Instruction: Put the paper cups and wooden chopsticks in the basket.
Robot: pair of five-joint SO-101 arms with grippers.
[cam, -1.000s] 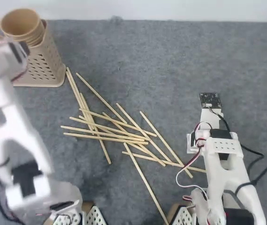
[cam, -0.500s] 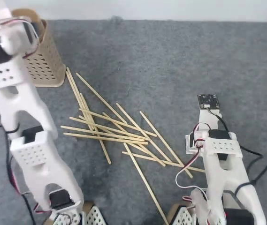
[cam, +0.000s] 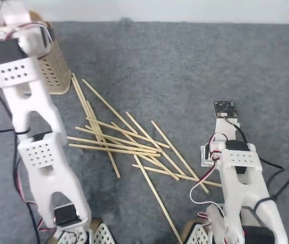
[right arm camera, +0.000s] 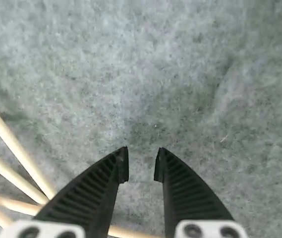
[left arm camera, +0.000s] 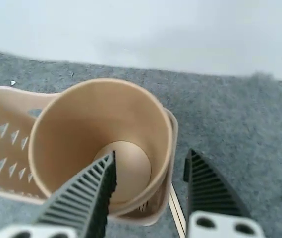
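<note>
A tan paper cup (left arm camera: 106,114) stands upright inside the beige perforated basket (left arm camera: 2,144). My left gripper (left arm camera: 150,156) hangs open just above it, one finger over the cup's mouth and the other outside its rim. In the high view the left arm (cam: 20,66) stretches over the basket (cam: 53,71) at the far left corner and hides the cup. Several wooden chopsticks (cam: 119,142) lie crossed on the grey carpet mid-table. My right gripper (right arm camera: 141,151) points down at bare carpet, its fingers nearly together with nothing between them, and chopstick ends (right arm camera: 12,144) lie beside it.
The right arm (cam: 238,162) stands folded at the near right, just right of the chopstick pile. Two chopsticks lie near the basket's foot. Open grey carpet spreads across the far right half.
The left arm has swung from the left edge to a spot over the basket, covering the cup in the high view. The right arm and the chopsticks have not moved.
</note>
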